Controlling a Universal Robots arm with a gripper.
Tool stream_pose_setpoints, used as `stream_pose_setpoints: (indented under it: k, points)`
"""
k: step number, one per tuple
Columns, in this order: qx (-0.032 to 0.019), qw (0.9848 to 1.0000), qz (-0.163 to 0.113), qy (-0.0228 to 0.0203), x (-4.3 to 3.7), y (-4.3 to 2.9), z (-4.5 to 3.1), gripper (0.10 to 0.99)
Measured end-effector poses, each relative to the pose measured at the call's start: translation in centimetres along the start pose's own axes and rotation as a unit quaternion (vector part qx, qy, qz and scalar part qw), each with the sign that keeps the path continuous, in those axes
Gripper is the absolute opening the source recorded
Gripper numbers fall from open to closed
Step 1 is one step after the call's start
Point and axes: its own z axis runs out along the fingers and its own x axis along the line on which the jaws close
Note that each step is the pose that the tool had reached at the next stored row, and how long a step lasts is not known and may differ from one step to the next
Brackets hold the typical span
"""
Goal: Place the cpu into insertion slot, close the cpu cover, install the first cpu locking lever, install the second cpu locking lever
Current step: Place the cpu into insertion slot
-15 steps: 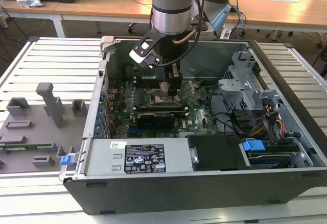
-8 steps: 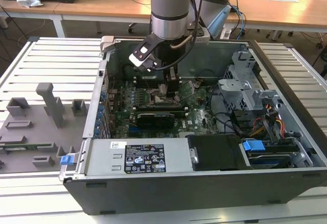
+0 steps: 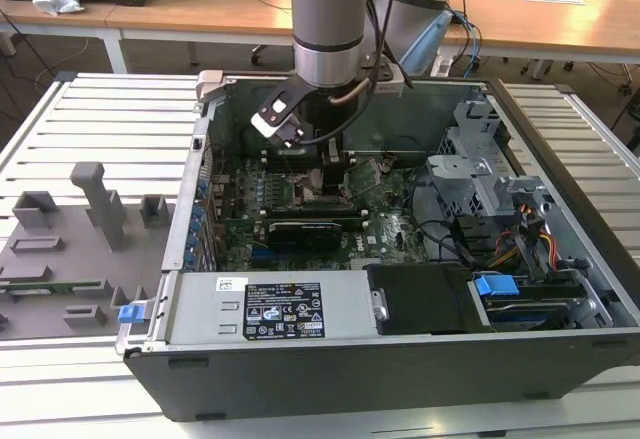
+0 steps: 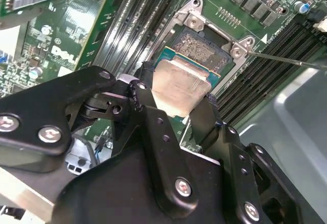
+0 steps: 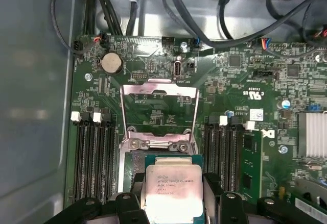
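The cpu [image 5: 171, 191], pale metal face up on its green carrier, is clamped by two opposite edges between the black fingers [image 5: 213, 185]. In the second wrist view the fingers [image 4: 152, 123] press against either side of the cpu [image 4: 179, 87], which hangs over the near part of the insertion slot [image 4: 203, 49]. Whether its underside touches the socket I cannot tell. Beyond the chip's far edge the dark grainy contact field of the socket lies uncovered, inside a silvery rim with screws at the corners.

The cpu cover [image 5: 159, 84] is swung open, away from the socket. It is a thin silvery frame, hinged at the socket's far edge, and the green circuit board [image 5: 230, 81] shows through its window. A thin metal lever [image 4: 286, 59] runs out from one corner of the socket, clear of the rim.

Rows of black memory slots [image 5: 94, 157] flank the socket on both sides, and a round coin battery [image 5: 111, 62] sits on the board past the cover.

In the exterior view the arm [image 3: 330, 19] reaches straight down into an open computer case [image 3: 330, 379] lying on a slatted bench [image 3: 100, 119], with a grey fixture tray [image 3: 70, 249] on the exterior view's left.
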Motion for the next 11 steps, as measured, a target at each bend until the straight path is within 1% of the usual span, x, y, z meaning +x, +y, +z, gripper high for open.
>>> stream_pose_setpoints:
  k: [3,5,9,11]
  points:
    - [0.0001,1.0,0.0,0.0,0.1,-0.22,0.34,0.537]
    - [0.0004,1.0,0.001,0.0,0.27,-0.38,0.81,0.537]
    - [0.0006,1.0,0.001,0.0,0.6,-0.62,1.22,0.537]
    - [0.0008,1.0,0.001,0.0,0.71,-0.69,1.55,0.537]
